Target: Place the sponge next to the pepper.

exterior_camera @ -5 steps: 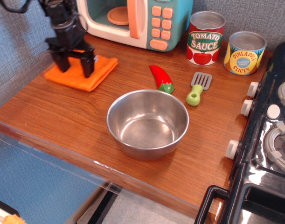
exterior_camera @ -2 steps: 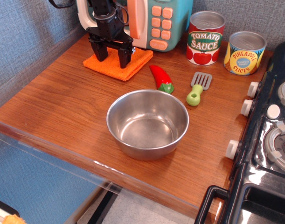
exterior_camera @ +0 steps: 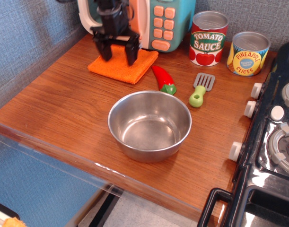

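The orange sponge (exterior_camera: 121, 68) lies flat on the wooden counter, in front of the toy microwave. Its right corner is just left of the red pepper (exterior_camera: 163, 79), which lies with its green stem cap toward the bowl. My gripper (exterior_camera: 119, 57) stands upright over the back half of the sponge. Its two black fingers (exterior_camera: 106, 51) are spread wide apart, with their tips at or just above the sponge's top. The sponge is not pinched between them.
A steel bowl (exterior_camera: 150, 124) sits in front of the pepper. A green-handled toy spatula (exterior_camera: 199, 90) lies to the pepper's right. A tomato sauce can (exterior_camera: 208, 38) and a pineapple can (exterior_camera: 248, 53) stand at the back right. The toy microwave (exterior_camera: 158, 19) is behind the gripper, the stove (exterior_camera: 276, 142) at the right edge.
The gripper carried the sponge from the far left of the counter rightward to beside the pepper. Since the last frame it has shifted slightly right and the fingers have risen a little.
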You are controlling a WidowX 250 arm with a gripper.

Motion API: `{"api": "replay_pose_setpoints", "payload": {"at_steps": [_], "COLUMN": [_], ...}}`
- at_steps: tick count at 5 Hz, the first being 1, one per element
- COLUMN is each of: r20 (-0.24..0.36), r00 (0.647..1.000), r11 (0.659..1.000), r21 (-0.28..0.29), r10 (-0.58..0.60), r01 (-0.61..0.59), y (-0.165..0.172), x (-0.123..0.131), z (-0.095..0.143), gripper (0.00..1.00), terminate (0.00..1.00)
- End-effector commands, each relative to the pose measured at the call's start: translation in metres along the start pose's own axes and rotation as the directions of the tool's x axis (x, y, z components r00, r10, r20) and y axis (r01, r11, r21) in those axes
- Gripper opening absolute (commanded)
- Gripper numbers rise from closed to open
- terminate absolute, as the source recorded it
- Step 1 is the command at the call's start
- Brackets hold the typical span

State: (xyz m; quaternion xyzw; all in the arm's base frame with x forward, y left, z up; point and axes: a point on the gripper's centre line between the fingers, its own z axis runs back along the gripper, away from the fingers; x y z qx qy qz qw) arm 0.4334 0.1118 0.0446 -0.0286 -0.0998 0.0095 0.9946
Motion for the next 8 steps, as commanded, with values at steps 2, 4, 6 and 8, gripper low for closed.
{"api": "replay_pose_setpoints", "payload": {"at_steps": [2, 4, 6, 8], "r20": [0.109, -0.053, -0.094, -0.094], "r00": [0.989, 0.997, 0.993, 0.993], "r11": [0.995, 0.997, 0.993, 0.993], "r21": [0.015, 0.050, 0.090, 0.090], "r10": [-0.095, -0.056, -0.073, -0.073], "r01": [0.094, 0.059, 0.081, 0.081], "y": [-0.036, -0.020, -0.006, -0.006], "x": [-0.010, -0.081, -0.098, -0.098], "z": [0.102, 0.074, 0.063, 0.063], "gripper": [1.00, 1.00, 1.00, 1.00], "terminate": [0.00, 0.00, 0.00, 1.00]}}
